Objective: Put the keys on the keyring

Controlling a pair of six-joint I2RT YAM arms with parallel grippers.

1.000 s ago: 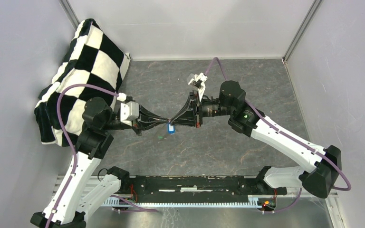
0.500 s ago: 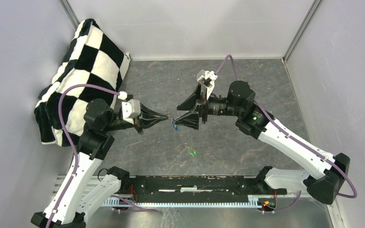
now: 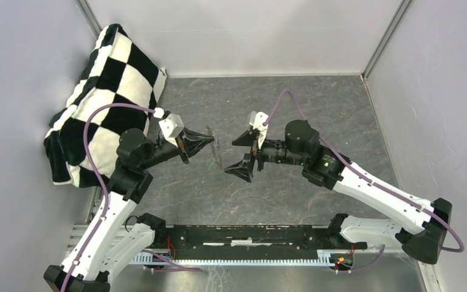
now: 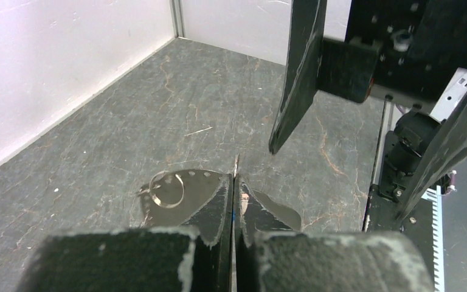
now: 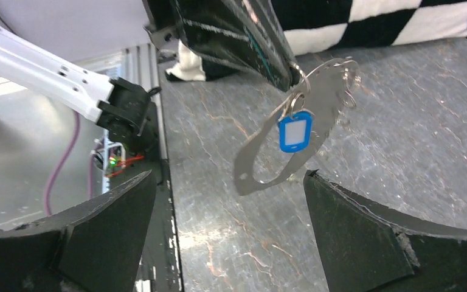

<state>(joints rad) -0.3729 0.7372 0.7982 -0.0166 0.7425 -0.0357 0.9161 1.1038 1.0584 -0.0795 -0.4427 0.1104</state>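
Right gripper (image 3: 231, 156) has let go and backed off toward its own side, jaws now flung wide with nothing between them, while the left arm (image 3: 137, 152) has shifted slightly toward the back wall. Below them lies the grey marbled table (image 3: 316, 109), with a checkered cushion (image 3: 106, 85) propped in the far left corner. Left gripper (image 3: 210, 140) is pinched tight on the keyring (image 5: 243, 181), holding it in the air between the two arms, the loop hanging tilted below the fingertips. And there's the blue key (image 5: 295, 131) tag, dangling from the keyring by a small ring (image 5: 296, 100), just beside the pinch point.
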